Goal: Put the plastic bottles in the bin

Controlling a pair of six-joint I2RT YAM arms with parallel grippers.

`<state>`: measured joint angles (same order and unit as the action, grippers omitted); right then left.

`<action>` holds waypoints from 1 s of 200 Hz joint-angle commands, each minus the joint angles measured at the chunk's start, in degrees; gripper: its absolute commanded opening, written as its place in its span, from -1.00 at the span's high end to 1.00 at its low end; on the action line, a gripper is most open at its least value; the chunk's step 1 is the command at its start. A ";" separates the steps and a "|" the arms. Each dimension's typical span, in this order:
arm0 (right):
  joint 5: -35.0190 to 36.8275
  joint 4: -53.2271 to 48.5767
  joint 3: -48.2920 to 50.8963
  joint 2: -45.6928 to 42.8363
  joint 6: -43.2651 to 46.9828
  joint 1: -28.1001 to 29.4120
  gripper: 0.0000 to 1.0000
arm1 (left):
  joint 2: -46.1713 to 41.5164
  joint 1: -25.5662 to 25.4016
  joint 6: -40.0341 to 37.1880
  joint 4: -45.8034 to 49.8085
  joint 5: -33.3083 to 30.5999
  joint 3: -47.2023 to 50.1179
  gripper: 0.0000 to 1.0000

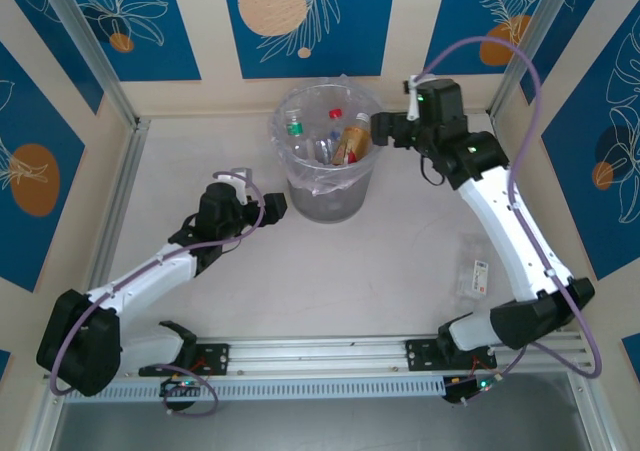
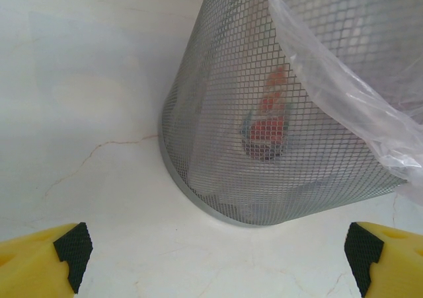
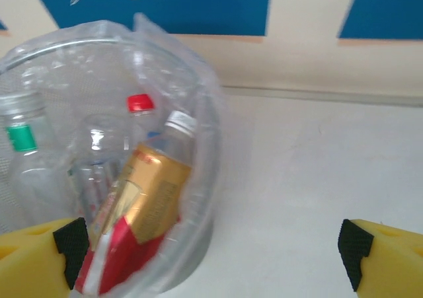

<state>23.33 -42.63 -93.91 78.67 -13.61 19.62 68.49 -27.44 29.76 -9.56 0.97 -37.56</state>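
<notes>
**A:** How far along is the job?

**B:** Most of the way, I'd judge. Several plastic bottles (image 1: 335, 139) stand inside the bin (image 1: 328, 201), which sits at the far middle of the tabletop (image 1: 300, 281). The right wrist view looks down into the bin's mouth. There I can pick out a green-capped bottle (image 3: 23, 149), a red cap (image 3: 139, 103) and a gold-labelled bottle (image 3: 151, 192) leaning against the clear bag (image 3: 198, 93).

**A:** Is anything left outside?

**B:** One clear item with a red-and-white label (image 1: 477, 274) lies on the tabletop just beside the right forearm, well apart from the bin. It looks like a last bottle, but it's too faint to be sure. If it is one, that's the only piece left to collect.

**A:** How are the arms posed?

**B:** The right arm is stretched far forward. The right end effector (image 1: 383, 129) is up at the bin's right rim with its jaws wide and nothing between them. The left arm lies low and bent. The left end effector (image 1: 276, 206) is just beside the bin's left side, close to the base and facing the mesh wall. Its jaws are wide too, and it holds nothing.

**A:** Is either one touching the bin?

**B:** I can't tell for the right one. The left is close to the bin but apart from it.
</notes>
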 commanded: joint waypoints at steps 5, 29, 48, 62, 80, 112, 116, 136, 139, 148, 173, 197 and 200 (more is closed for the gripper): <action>-10.63 1.20 4.87 -4.73 -6.97 -7.62 -0.99 | 0.72 0.48 1.13 -1.59 -0.01 -0.84 -0.99; -14.78 0.27 9.79 -7.29 -8.85 -14.37 -0.99 | 1.02 0.48 1.14 -1.69 -0.01 -0.85 -0.99; -16.29 -1.74 12.48 -8.42 -9.32 -18.54 -0.99 | 1.29 0.51 1.02 -1.69 -0.01 -1.01 -0.99; -15.99 -4.35 13.67 -8.86 -10.44 -21.40 -0.99 | 1.47 0.42 1.02 -1.69 0.17 -1.11 -0.99; -16.24 -9.37 14.51 -9.06 -12.67 -26.66 -0.99 | 1.55 0.46 1.03 -1.46 0.08 -1.03 -0.99; -24.74 -15.35 18.45 -10.56 -16.39 -39.75 -0.99 | 1.41 0.46 0.67 -1.25 -0.64 -0.52 -0.99; -25.68 -15.64 19.32 -10.91 -16.56 -41.13 -0.99 | 1.59 0.48 0.66 -1.24 -0.77 -0.45 -0.99; -23.12 -14.32 24.82 -13.26 -16.86 -42.97 -0.99 | 2.06 0.50 0.43 -1.11 -0.97 -0.41 -0.99; -22.55 -13.92 25.89 -13.54 -16.69 -43.08 -0.99 | 2.15 0.50 0.39 -1.14 -0.97 -0.41 -0.99; -20.84 -12.83 28.69 -13.69 -16.64 -43.55 -0.99 | 2.26 0.46 0.25 -1.32 -1.10 -0.45 -0.99; -23.23 -11.23 32.77 -11.30 -15.78 -45.47 -0.99 | 2.09 0.48 -0.99 -2.03 -1.58 -0.49 -0.99; -22.39 -12.55 31.97 -7.21 -15.65 -46.42 -0.99 | 1.71 0.50 -2.39 -1.23 -2.24 -0.67 -0.99; -21.49 -12.92 31.95 -6.54 -15.54 -46.55 -0.99 | 1.69 0.46 -2.61 -1.06 -2.33 -0.75 -0.99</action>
<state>1.61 -54.46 -61.49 68.93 -28.77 -25.98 70.61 -27.42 29.45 -10.17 0.23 -37.56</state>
